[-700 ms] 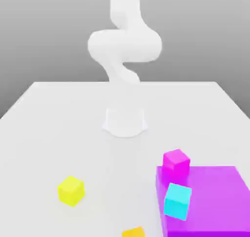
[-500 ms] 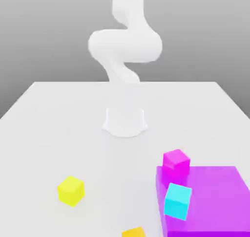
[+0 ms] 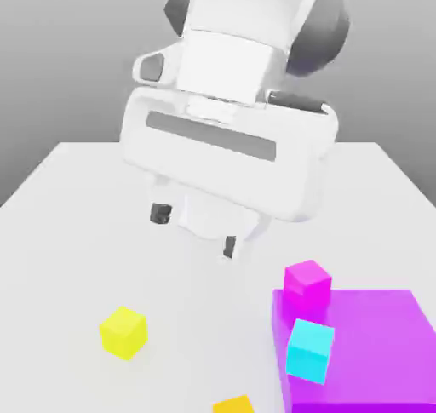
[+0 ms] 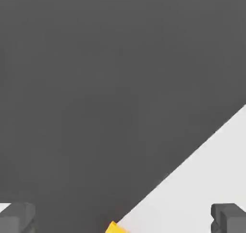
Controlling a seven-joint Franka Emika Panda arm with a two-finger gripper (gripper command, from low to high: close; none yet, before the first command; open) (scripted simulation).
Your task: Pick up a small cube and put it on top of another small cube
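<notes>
The small orange cube [image 3: 232, 405] lies at the near edge of the table, cut off by the frame; a sliver of the orange cube [image 4: 113, 227] also peeks into the hand view. A small magenta cube [image 3: 306, 283] and a small cyan cube [image 3: 309, 349] stand on the big purple block. My gripper [image 3: 194, 230] hangs above the middle of the table, well apart from every cube. It is open, with nothing between its dark fingertips [image 3: 159, 213]. In the hand view my gripper [image 4: 122, 218] looks past the table's edge.
A yellow cube [image 3: 124, 331] sits alone at the exterior view's left front. A large purple block [image 3: 375, 352] fills the right front corner. The white table [image 3: 77, 232] ends in an edge, with dark floor [image 4: 96, 83] beyond.
The arm stood folded upright at the back of the table; now its hand has swung forward and down, looming over the table's middle. No cube has moved.
</notes>
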